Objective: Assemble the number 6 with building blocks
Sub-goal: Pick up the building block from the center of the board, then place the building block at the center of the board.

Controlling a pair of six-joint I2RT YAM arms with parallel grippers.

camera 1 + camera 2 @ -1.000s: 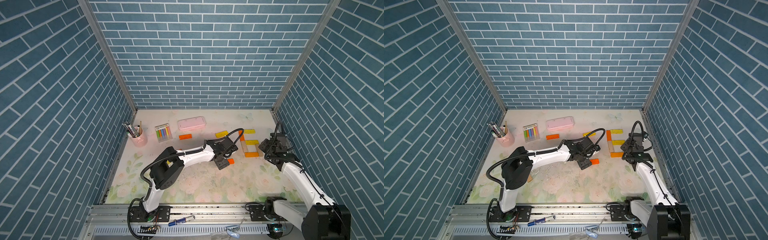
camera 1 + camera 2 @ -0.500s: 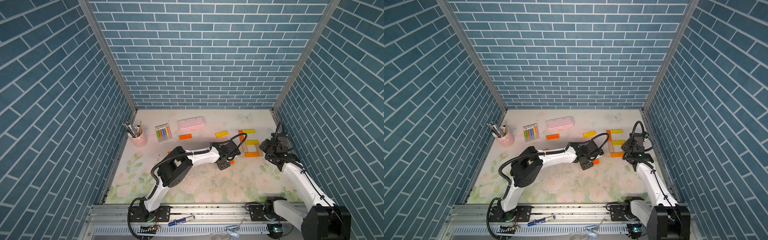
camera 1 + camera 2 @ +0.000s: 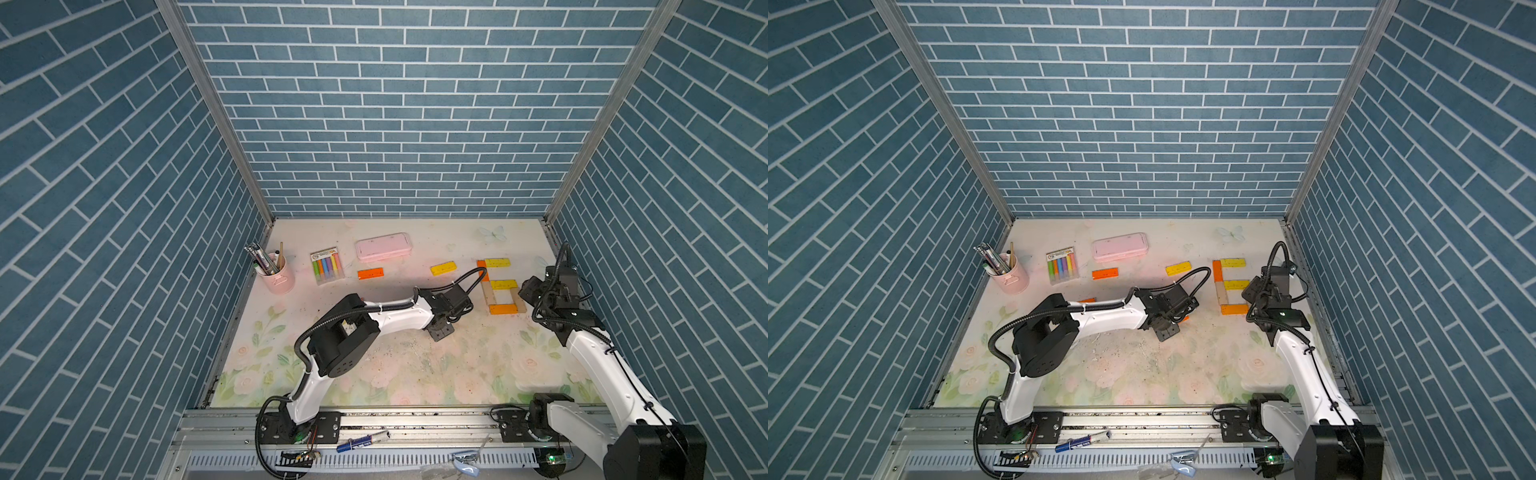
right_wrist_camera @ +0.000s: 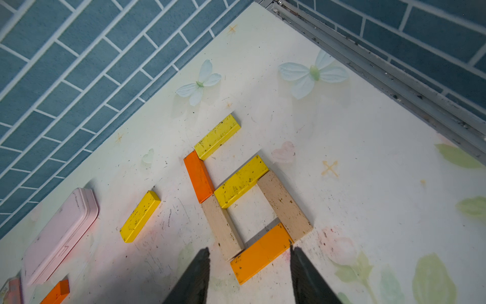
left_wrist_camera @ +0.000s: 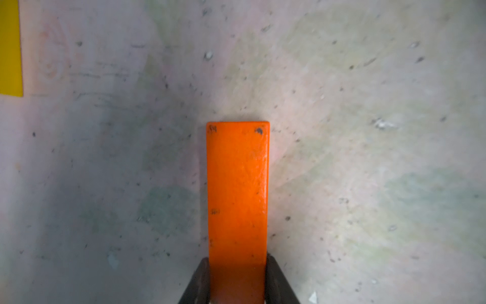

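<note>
Left gripper (image 5: 237, 260) pinches 1 orange block (image 5: 238, 184) (right gripper (image 4: 249, 251) spread)

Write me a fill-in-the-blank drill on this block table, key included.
1. The left claw is shut, and its held block is painted ___.
2. The figure near the right claw is made of ___ blocks.
3. The right claw's jaws stand ___, with nothing gripped.
4. The loose block between the figure and the pink case is ___.

Missing words: orange; six; open; yellow.
</note>
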